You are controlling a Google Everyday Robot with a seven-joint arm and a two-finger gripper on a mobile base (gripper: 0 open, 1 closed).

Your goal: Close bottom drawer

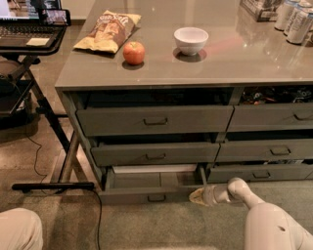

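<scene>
The bottom drawer of the left stack stands pulled out, its slim grey front low near the floor with a small dark handle and a white tray insert showing at its back. My gripper is at the right end of the drawer front, low by the floor, on the end of my white arm that comes in from the lower right.
Two taller grey drawers sit above it and a second stack stands to the right. The counter holds a chip bag, an apple, a white bowl and cans. A black stand is at the left.
</scene>
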